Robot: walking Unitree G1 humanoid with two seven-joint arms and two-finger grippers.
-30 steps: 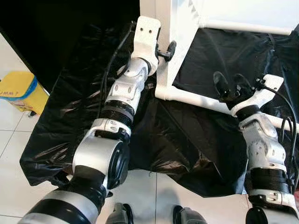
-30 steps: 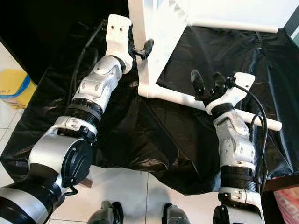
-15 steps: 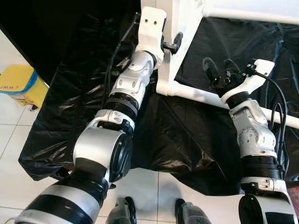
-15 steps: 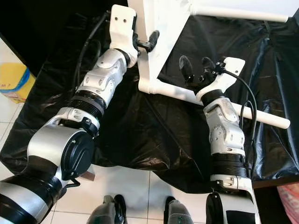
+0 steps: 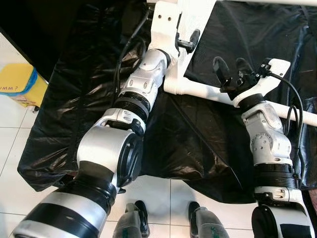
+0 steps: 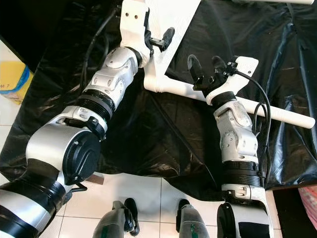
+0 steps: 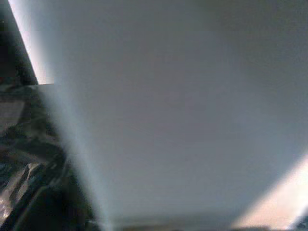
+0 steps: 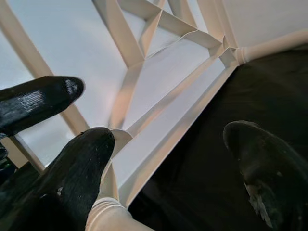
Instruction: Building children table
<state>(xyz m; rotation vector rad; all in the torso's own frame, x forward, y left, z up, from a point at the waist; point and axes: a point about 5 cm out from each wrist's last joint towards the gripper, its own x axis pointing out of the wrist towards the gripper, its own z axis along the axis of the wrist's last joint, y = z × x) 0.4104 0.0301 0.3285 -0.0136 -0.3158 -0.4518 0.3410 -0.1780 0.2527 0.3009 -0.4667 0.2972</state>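
L gripper (image 5: 190,40) pinching white table top (image 5: 195,15) at left edge, keeping it steady. R gripper (image 5: 230,67) hovering wide open over white leg (image 5: 208,92), prob getting ready to grab. Black sheet (image 5: 188,139) lying under parts.

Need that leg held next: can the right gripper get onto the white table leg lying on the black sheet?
Probably yes: the right gripper hangs open just above the white table leg, nothing between them.

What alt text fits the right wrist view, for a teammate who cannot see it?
The right gripper is open, its black fingers spread over the ribbed underside of the white tabletop. A white table leg joins its corner, and black plastic sheeting lies beneath.
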